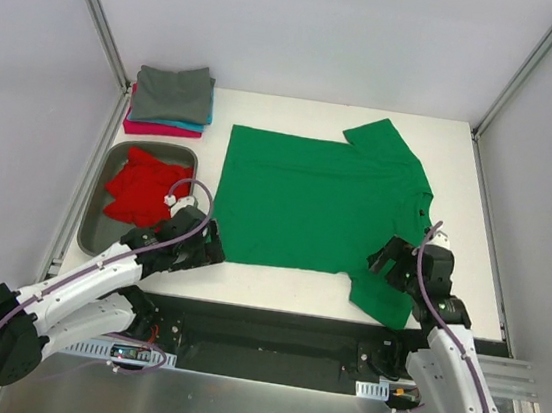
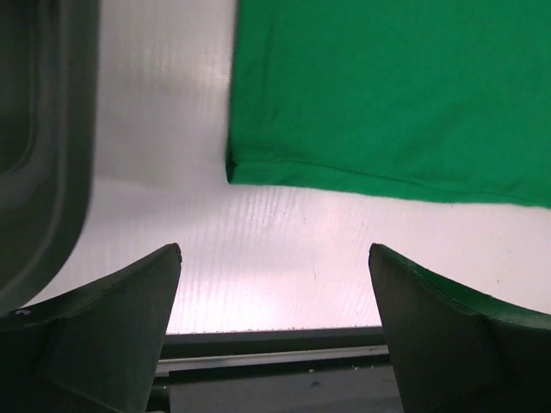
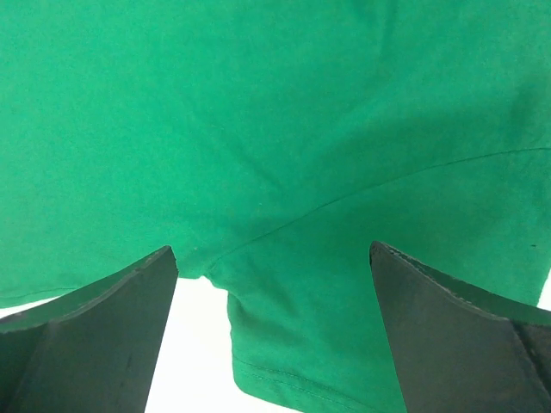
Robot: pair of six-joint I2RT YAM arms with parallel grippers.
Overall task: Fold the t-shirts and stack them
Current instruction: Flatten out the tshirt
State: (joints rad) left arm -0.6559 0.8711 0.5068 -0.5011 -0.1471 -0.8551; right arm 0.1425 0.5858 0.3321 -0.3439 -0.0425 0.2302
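Two grippers are in view, both spread wide and gripping nothing. At far left, the folded t-shirts (image 1: pixel 171 98) sit stacked at the back corner of the table (image 1: pixel 462 169), grey on top with teal and pink-magenta beneath. Just in front of them, the grey tray (image 1: pixel 92 229) holds the crumpled red t-shirt (image 1: pixel 142 188).

The left gripper (image 1: pixel 208 251) sits between the tray and the near left corner of the green t-shirt (image 1: pixel 316 206), which lies spread flat across the middle of the table. The left wrist view shows what the top view does not: its fingers (image 2: pixel 129 318) stand apart with bare table between them. The shirt's hem corner lies just ahead, untouched, and the tray's rim is at the left edge.

Further right, the right gripper (image 1: pixel 382 260) hangs over the shirt's near sleeve. The right wrist view shows its fingers (image 3: pixel 95 327) wide apart above the green cloth, with the seam where sleeve meets body between them. Whether the tips touch the cloth cannot be told.
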